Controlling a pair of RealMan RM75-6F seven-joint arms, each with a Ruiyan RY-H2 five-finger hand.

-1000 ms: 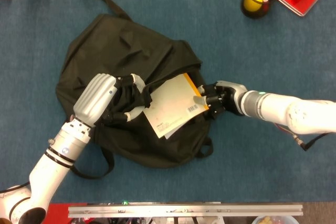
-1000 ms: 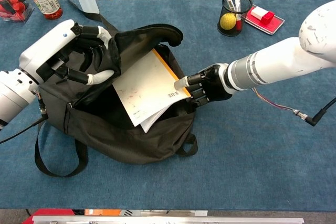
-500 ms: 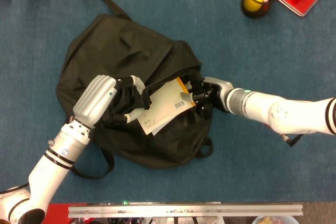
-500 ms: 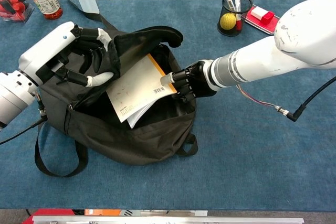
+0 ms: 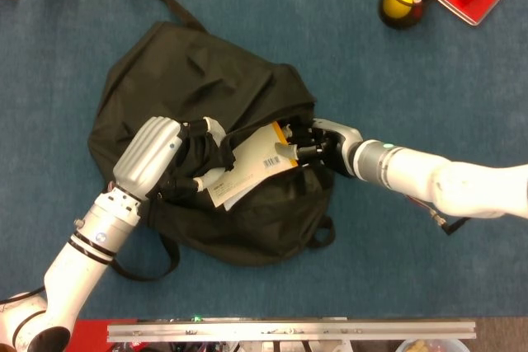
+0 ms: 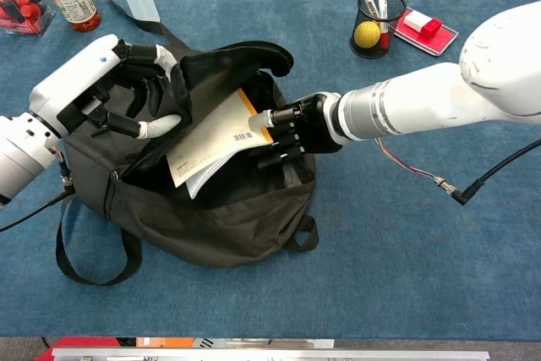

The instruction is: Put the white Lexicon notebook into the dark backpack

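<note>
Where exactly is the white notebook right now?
Centre of both views: the notebook sits partly inside the backpack mouth, between the left hand and right hand gripping it.

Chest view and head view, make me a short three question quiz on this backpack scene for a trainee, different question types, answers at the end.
1. True or false: the white notebook is wholly inside the dark backpack.
2. Which hand holds the backpack's opening flap up?
A. left hand
B. right hand
C. neither
3. Fill in: the yellow ball sits in the ____.

Key
1. False: it sticks partly out of the opening.
2. A; the right hand holds the notebook's edge.
3. Pen cup.
</note>
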